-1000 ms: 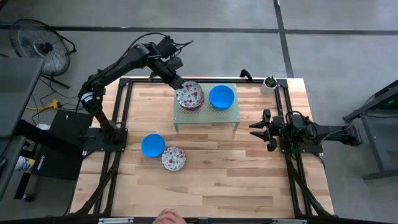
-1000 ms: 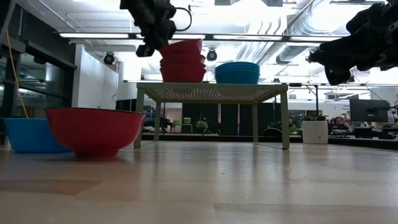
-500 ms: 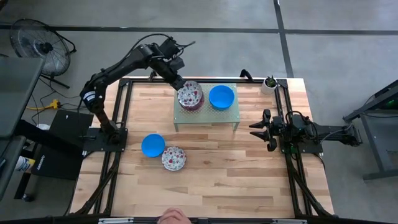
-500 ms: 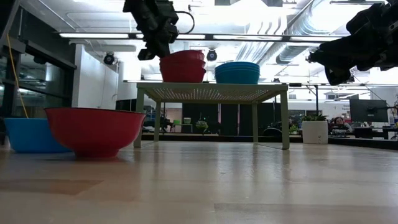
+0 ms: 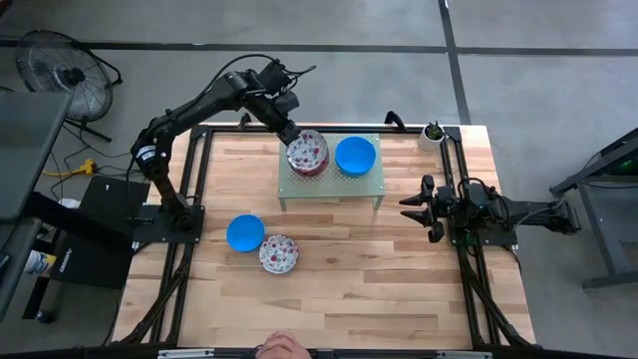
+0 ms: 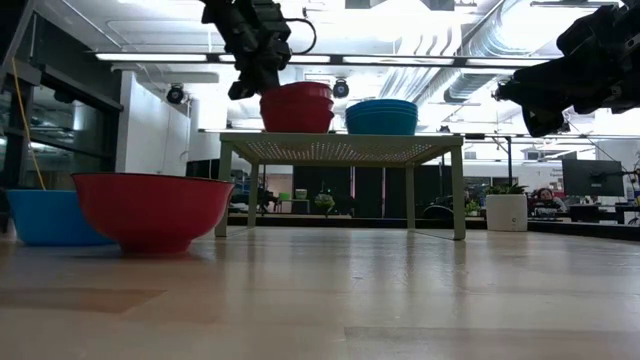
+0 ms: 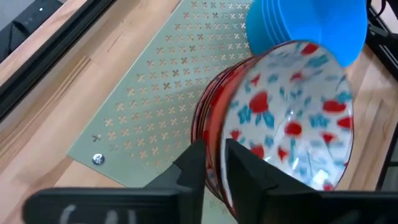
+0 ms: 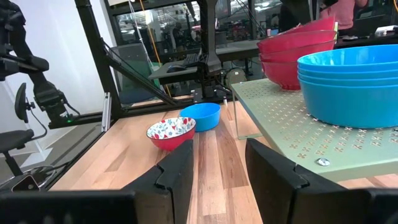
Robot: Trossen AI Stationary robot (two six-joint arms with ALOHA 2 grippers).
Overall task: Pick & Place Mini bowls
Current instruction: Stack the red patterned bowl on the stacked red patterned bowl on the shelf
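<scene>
Our left arm reaches up and over the far-left part of the table, left gripper (image 5: 290,134) raised, fingers (image 7: 193,163) pinched close together. Our right arm lies low along the right edge, right gripper (image 5: 407,208) pointing left, fingers (image 8: 177,171) spread apart.

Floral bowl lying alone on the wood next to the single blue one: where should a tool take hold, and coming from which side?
Take the floral bowl by its thin rim, one finger inside and one outside, coming down from above. It sits upright and open, so the rim is exposed. Choose the edge facing away from the blue bowl, which sits close against its other side. The left tool grips the stand's floral stack in a similar way.
</scene>
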